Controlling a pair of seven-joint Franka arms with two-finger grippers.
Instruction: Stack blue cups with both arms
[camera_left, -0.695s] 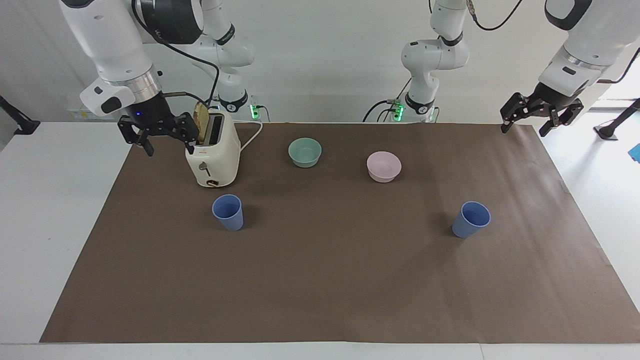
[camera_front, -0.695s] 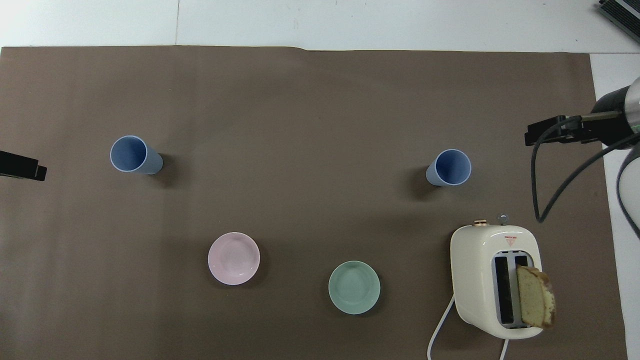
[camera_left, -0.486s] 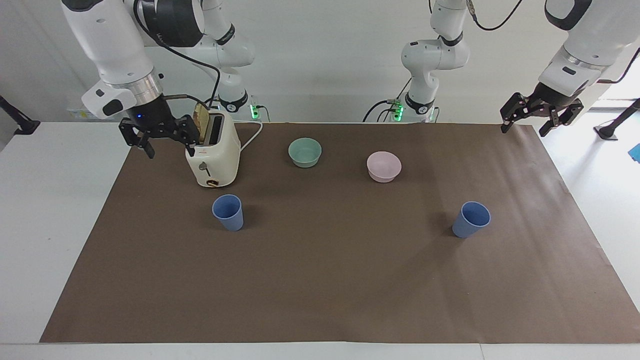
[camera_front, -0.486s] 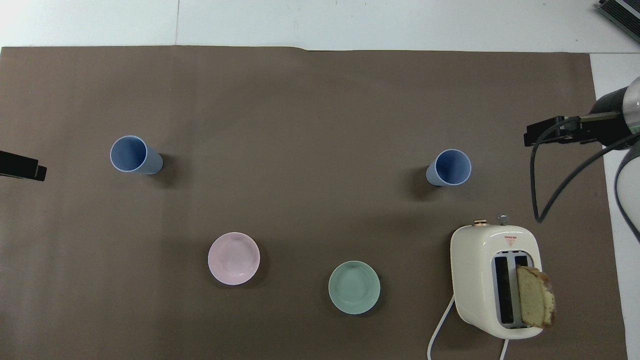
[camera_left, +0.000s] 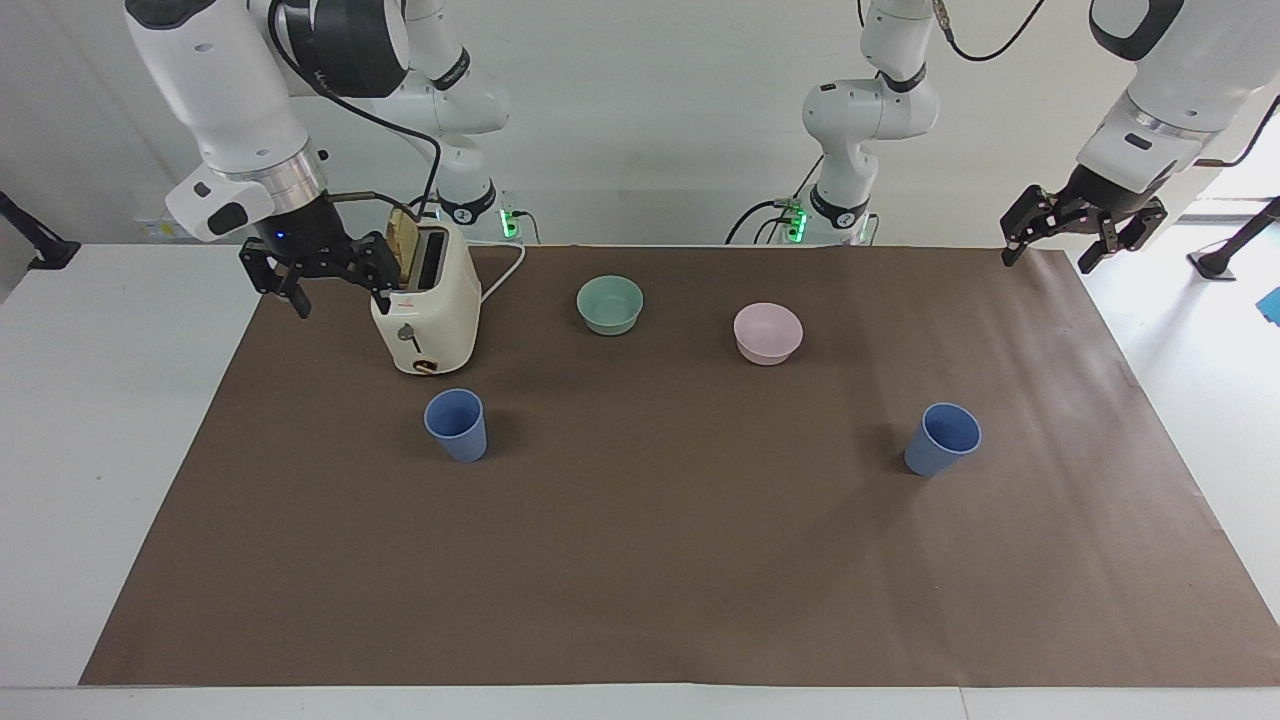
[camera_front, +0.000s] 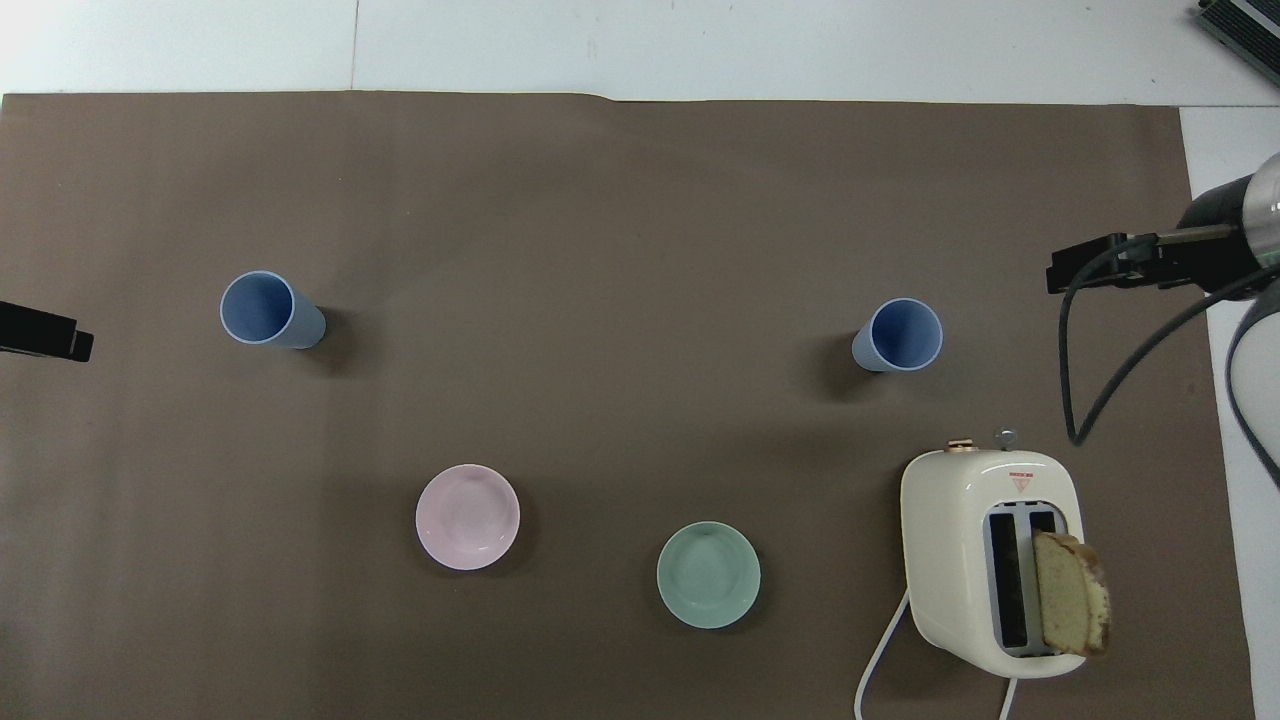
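Two blue cups stand upright and far apart on the brown mat. One cup (camera_left: 457, 424) (camera_front: 900, 335) is just farther from the robots than the toaster, toward the right arm's end. The other cup (camera_left: 942, 438) (camera_front: 270, 310) is toward the left arm's end. My right gripper (camera_left: 340, 298) (camera_front: 1100, 265) hangs open and empty above the mat's edge, beside the toaster. My left gripper (camera_left: 1045, 262) (camera_front: 45, 335) hangs open and empty over the mat's corner at its own end. Neither gripper touches a cup.
A cream toaster (camera_left: 425, 310) (camera_front: 990, 560) with a bread slice (camera_front: 1070, 592) sticking out stands close to my right gripper. A teal bowl (camera_left: 610, 304) and a pink bowl (camera_left: 768, 332) sit nearer to the robots than the cups.
My right gripper has barely moved beside the toaster. The left gripper has barely shifted. The cups have not moved.
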